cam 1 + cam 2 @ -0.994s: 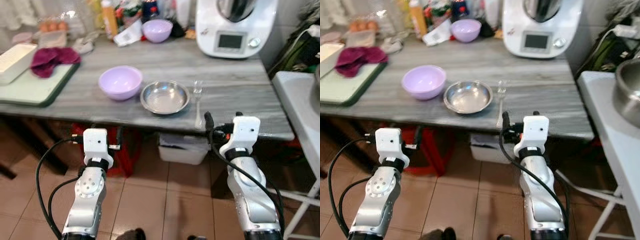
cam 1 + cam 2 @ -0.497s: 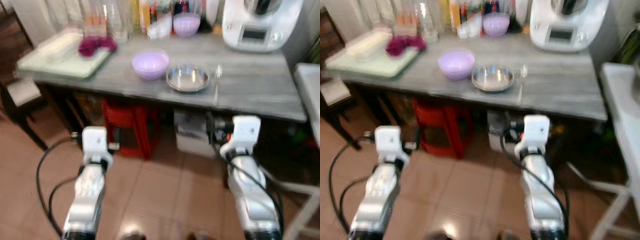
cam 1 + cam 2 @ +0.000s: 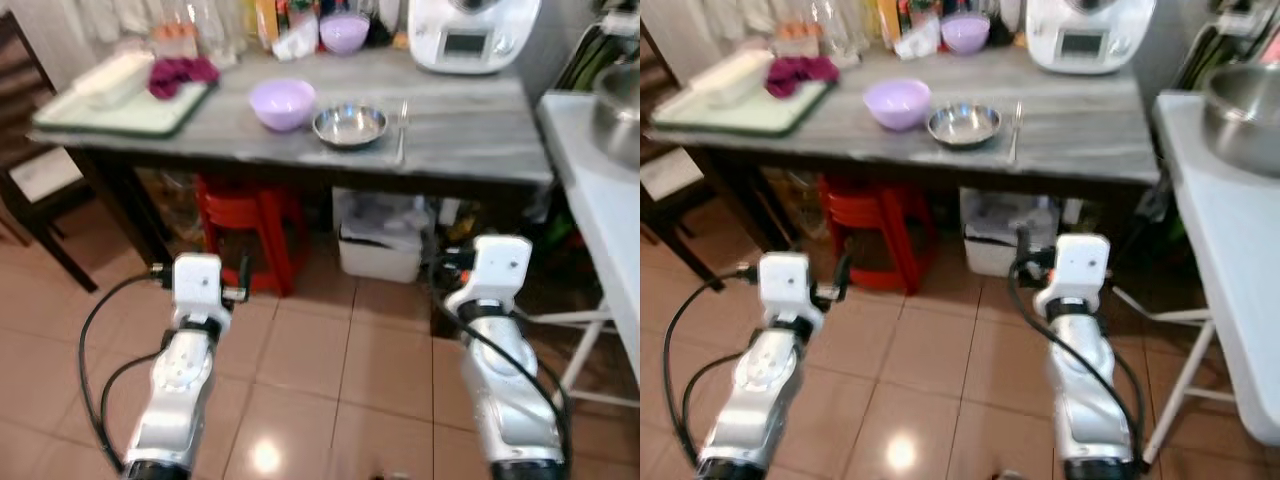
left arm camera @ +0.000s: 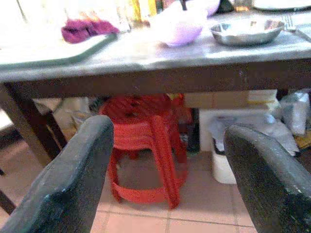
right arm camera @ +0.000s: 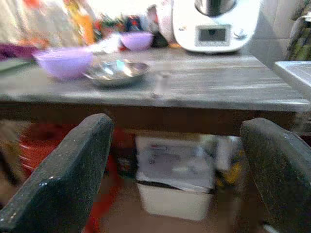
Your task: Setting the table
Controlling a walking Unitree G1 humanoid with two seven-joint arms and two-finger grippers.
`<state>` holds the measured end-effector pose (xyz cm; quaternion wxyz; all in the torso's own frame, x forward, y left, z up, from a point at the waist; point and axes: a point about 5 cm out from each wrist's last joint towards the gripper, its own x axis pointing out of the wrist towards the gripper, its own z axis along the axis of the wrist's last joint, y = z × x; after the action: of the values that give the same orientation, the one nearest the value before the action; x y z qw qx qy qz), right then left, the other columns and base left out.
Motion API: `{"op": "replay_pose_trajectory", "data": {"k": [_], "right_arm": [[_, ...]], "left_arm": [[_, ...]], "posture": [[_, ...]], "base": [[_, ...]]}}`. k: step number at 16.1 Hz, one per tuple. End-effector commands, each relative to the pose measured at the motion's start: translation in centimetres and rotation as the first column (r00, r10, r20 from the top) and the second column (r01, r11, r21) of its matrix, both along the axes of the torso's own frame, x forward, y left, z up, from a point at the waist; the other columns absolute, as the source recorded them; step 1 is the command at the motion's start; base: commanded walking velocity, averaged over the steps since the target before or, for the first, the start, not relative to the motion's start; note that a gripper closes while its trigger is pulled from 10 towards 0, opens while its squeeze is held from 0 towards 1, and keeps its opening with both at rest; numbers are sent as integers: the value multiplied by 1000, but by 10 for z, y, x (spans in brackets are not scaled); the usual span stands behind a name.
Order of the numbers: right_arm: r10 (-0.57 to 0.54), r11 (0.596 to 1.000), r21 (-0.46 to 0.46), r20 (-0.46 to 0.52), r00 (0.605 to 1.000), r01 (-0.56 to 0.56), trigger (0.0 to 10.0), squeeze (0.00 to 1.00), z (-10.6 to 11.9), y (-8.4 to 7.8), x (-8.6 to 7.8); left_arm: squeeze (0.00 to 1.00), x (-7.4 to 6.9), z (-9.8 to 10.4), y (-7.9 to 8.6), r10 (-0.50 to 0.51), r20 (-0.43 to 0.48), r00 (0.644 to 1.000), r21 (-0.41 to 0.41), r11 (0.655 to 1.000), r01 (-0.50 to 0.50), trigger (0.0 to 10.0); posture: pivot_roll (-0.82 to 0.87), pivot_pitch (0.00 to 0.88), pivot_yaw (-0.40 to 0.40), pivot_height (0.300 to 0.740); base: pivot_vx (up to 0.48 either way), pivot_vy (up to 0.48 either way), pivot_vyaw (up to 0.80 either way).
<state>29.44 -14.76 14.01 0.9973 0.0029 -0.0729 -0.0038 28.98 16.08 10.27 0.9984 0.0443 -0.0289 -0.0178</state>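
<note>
Both arms reach forward over the tiles, left gripper [image 4: 165, 160] and right gripper [image 5: 175, 165] with fingers spread apart, empty. Beyond, on the grey table [image 3: 470, 150], a lilac bowl [image 3: 282, 103], steel dish [image 3: 349, 126] and fork [image 3: 402, 128] sit side by side.

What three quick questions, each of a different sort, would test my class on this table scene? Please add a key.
1. True or false: the metal bowl sits on the green tray.
2. Which lies right of the metal bowl? A) fork B) purple cloth C) red stool
3. Fill in: both grippers' fingers are ____: left gripper, right gripper.

Key: 1 false; 2 A; 3 open.
</note>
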Motion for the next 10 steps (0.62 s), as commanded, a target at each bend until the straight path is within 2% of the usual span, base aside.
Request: {"op": "replay_pose_trajectory", "data": {"k": [1,7,10], "right_arm": [[4,1000,-11,7,1000,-4,10000,0,2,1,1],[4,1000,-13,5,1000,-4,10000,0,1,2,-1],[2,1000,-14,6,1000,-2,10000,0,1,1,0]], "left_arm": [[0,0,3,-1,-11,14,1000,-5,1000,11,10000],[0,-2,5,-5,-48,26,999,-7,999,48,10000],[0,0,6,-5,-53,28,998,-8,999,53,10000]], "posture": [[-89,108,82,740],[-87,113,87,740],[-88,116,89,740]], "base": [[0,0,0],[0,0,0],[0,-266,0]]}}
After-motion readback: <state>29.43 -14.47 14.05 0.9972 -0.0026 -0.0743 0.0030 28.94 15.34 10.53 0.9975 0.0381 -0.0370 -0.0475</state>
